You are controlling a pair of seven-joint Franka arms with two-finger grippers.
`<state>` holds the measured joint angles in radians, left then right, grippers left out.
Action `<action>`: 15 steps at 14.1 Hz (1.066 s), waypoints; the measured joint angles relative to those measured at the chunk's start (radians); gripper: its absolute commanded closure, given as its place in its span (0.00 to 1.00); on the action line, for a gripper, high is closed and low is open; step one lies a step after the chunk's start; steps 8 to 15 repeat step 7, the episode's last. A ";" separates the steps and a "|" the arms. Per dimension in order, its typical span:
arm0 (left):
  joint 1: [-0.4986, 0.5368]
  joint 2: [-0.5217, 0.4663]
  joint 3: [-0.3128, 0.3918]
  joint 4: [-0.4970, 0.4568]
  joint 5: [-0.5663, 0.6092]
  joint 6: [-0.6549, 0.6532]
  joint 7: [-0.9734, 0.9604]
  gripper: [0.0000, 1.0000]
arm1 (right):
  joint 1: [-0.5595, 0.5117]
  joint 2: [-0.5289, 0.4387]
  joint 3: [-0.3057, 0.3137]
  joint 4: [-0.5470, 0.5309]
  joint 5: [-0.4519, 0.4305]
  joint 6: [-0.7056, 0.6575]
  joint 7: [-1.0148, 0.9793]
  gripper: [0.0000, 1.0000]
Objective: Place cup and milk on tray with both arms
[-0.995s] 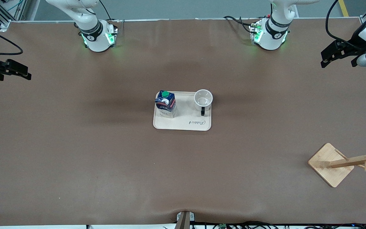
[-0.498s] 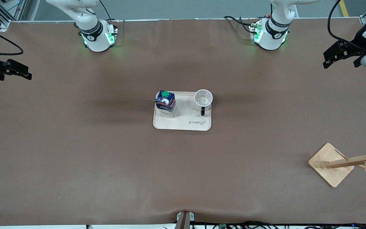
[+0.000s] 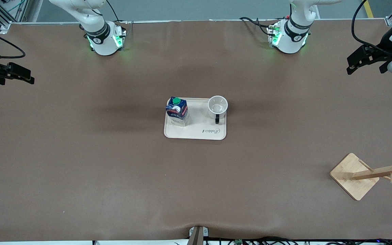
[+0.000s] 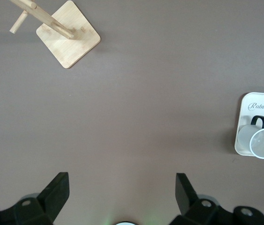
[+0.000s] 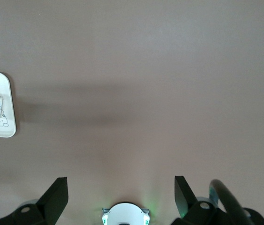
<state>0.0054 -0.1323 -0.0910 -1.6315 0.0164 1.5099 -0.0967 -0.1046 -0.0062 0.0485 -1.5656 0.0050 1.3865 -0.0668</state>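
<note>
Little is left to go wrong, as far as I can judge. The milk (image 3: 177, 110) and the cup (image 3: 217, 106) both stand upright on the tray (image 3: 196, 133) in the middle of the table, the milk at the right arm's end of it, the cup at the left arm's end with its handle turned toward the front camera. The one risk I see is the cup: it sits close to the tray's edge, so a careless sweep of an arm back across the table could knock it off.

Both grippers are well apart from the tray. The left gripper (image 3: 364, 60) hangs over the left arm's end of the table, fingers spread and empty; the wooden rack (image 3: 359, 175) stands at the same end, nearer the front camera. The right gripper (image 3: 19, 75) hangs over the right arm's end, fingers likewise apart and holding nothing.
</note>
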 measured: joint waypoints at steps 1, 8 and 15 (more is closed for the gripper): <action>0.000 0.001 0.000 0.002 0.000 0.000 0.000 0.00 | 0.000 0.000 0.000 0.000 0.000 -0.001 0.000 0.00; 0.000 0.002 0.000 0.007 0.000 -0.011 0.000 0.00 | 0.017 -0.001 0.005 0.002 0.001 0.000 0.001 0.00; 0.000 0.002 0.000 0.007 0.000 -0.011 0.000 0.00 | 0.017 -0.001 0.005 0.002 0.001 0.000 0.001 0.00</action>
